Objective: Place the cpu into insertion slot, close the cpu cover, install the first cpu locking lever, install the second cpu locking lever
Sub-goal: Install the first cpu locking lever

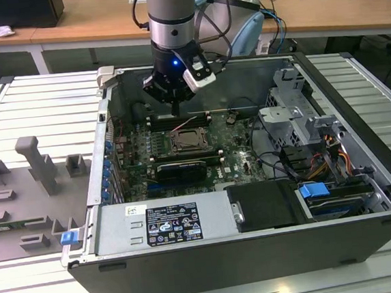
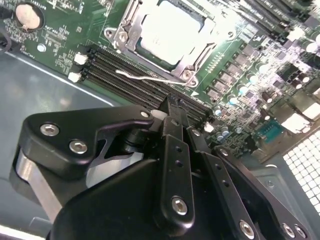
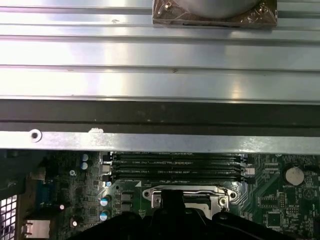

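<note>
Cpu (image 2: 167,30) sits in the insertion slot (image 1: 174,147) mid-motherboard (image 1: 233,151), with the cpu cover (image 2: 145,56) down over it. One wire locking lever (image 2: 145,77) lies loose across the memory slots (image 2: 115,62). Beyond, toward the case's (image 1: 258,79) far wall, the gripper (image 2: 172,106) hangs over those slots, fingers together, holding nothing.

From my console I count one cpu (image 2: 167,30), one cpu cover (image 2: 150,59), two banks of long black memory slots (image 3: 175,166), one coin cell (image 2: 27,15), one computer case (image 1: 213,265) and one gripper (image 2: 171,104)
</note>
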Robot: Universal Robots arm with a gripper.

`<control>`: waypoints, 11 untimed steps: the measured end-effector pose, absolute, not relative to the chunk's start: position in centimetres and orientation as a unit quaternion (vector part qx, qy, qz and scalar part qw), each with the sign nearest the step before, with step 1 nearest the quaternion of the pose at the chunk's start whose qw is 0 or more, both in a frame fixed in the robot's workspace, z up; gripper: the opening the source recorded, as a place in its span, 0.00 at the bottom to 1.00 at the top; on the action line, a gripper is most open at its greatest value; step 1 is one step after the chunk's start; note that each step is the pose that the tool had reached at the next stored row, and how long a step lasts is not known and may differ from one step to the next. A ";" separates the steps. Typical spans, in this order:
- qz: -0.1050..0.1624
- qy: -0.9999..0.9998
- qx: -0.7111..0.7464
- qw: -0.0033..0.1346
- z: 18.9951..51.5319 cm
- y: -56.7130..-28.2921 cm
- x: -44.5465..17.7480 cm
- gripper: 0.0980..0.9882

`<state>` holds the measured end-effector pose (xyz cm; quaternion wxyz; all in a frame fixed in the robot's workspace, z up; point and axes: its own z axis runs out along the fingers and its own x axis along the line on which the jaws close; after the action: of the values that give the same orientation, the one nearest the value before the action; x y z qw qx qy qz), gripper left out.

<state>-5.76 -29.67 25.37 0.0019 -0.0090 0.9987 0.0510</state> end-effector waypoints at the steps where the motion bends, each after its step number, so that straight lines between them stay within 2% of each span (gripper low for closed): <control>1: 0.051 0.999 -0.009 0.002 25.2 -29.7 -5.7 0.01; 11: 0.051 0.999 -0.012 0.002 24.1 -29.7 -5.6 0.01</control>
<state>-5.62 -29.68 24.06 0.0018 -0.0119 0.9986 0.0508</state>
